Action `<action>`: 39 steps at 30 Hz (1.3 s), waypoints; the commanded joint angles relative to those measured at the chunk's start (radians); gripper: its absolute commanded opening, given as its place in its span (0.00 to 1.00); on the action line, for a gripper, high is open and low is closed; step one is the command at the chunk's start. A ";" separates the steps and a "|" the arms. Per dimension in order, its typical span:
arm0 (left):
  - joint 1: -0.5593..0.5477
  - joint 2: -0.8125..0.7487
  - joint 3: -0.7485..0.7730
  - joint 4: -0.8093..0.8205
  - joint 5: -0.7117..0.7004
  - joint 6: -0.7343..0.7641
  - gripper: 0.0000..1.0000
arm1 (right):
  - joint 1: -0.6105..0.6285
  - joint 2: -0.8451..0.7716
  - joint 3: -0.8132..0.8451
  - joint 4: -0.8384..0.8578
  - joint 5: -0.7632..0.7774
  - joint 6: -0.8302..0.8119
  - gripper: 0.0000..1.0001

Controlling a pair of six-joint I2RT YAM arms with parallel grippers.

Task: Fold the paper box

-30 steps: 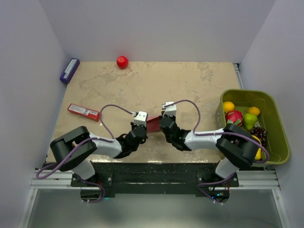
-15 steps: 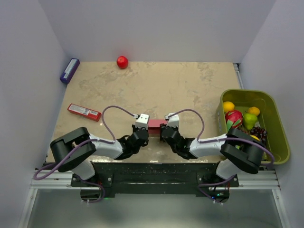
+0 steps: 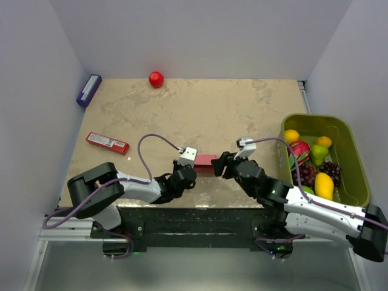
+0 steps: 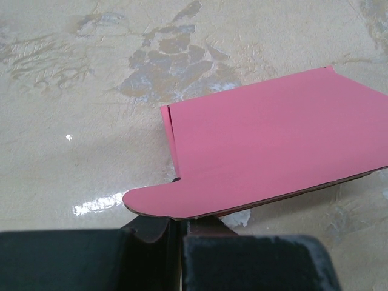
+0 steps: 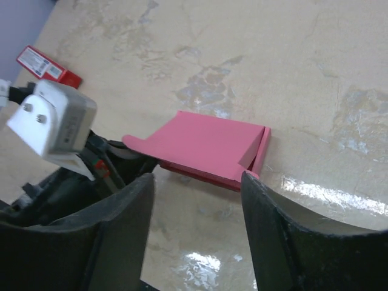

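Left pincer (image 4: 182,233): closed tight on the rounded tab at the near edge of the paper box (image 4: 273,145). In the left wrist view the card leaves the fingers and fans out toward the upper right of the frame, held slightly off the surface (image 4: 91,79).

Right pincer (image 5: 197,182): jaws wide, holding nothing. The box sits just beyond the fingertips, centre of the right wrist view. I see no contact.

Box location: lower centre of the top view, between the two pincers, only the left one gripping. Partly formed: one broad panel, a narrow strip turned up along one end, and a small angled flap at that corner.

Handling, my read:
- Thin card, very light. One tab grip carries it, but the free end probably droops and twists.
- Stiff in plane, floppy across the creases. Folds likely spring back unless pressed home or tucked.
- The surface looks glossy, so expect the box to skate if pushed without a counter-hold.
- Dents easily. Keep pinch force low and avoid mid-panel.

Where to take hold: the upturned end strip or the panel edge right next to a crease, opposite the left grip, so the fold runs between the two holds. Grabbing the angled corner flap alone probably just bends it.

Red packet (image 3: 107,142) lies well apart at left, not involved.
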 commanded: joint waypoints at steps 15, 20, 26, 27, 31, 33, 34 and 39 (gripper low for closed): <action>-0.072 0.025 0.077 -0.211 -0.012 -0.009 0.16 | -0.003 0.604 0.216 0.208 -0.157 -0.008 0.43; -0.089 -0.010 0.085 -0.290 0.036 -0.037 0.42 | -0.003 0.650 0.203 0.226 -0.157 0.020 0.42; -0.092 -0.087 0.071 -0.386 0.079 -0.083 0.63 | -0.003 0.675 0.177 0.257 -0.142 0.049 0.41; -0.090 -0.101 0.066 -0.411 0.083 -0.091 0.64 | -0.003 0.678 0.174 0.258 -0.134 0.052 0.41; -0.092 -0.176 0.031 -0.437 0.135 -0.123 0.71 | -0.003 0.693 0.156 0.286 -0.115 0.058 0.40; -0.092 -0.231 0.003 -0.437 0.178 -0.126 0.73 | -0.003 0.704 0.145 0.297 -0.108 0.064 0.40; -0.092 -0.250 -0.007 -0.437 0.194 -0.129 0.75 | -0.002 0.707 0.141 0.300 -0.100 0.067 0.40; -0.092 -0.369 -0.058 -0.471 0.269 -0.123 0.79 | -0.002 0.703 0.101 0.337 -0.074 0.092 0.39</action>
